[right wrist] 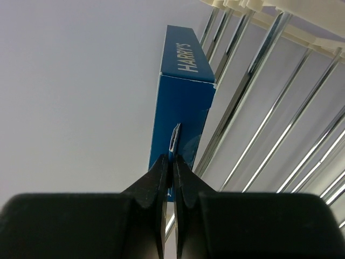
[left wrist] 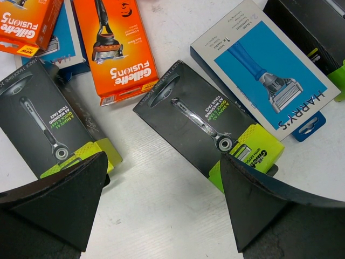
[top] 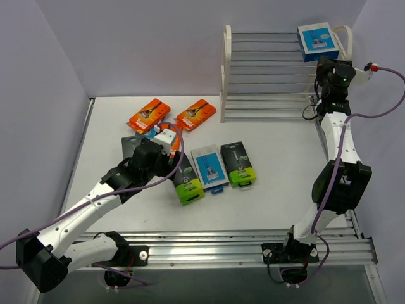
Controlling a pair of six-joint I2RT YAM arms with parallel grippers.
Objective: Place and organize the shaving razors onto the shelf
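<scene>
Shaving razors are mostly not shelved yet. Only one Harry's blue-and-white pack is up at the right end of the top tier of the shelf. Your right gripper is pinched tight on its hang tab, so count it as placed but not released. Your left gripper hangs with jaws wide apart over a black pack with a lime-green end, holding nothing. On the table you can see at least seven more packs: two orange Gillette packs, two blue, three black. By my reading you are near the start, and almost everything needs lifting and ordering.
</scene>
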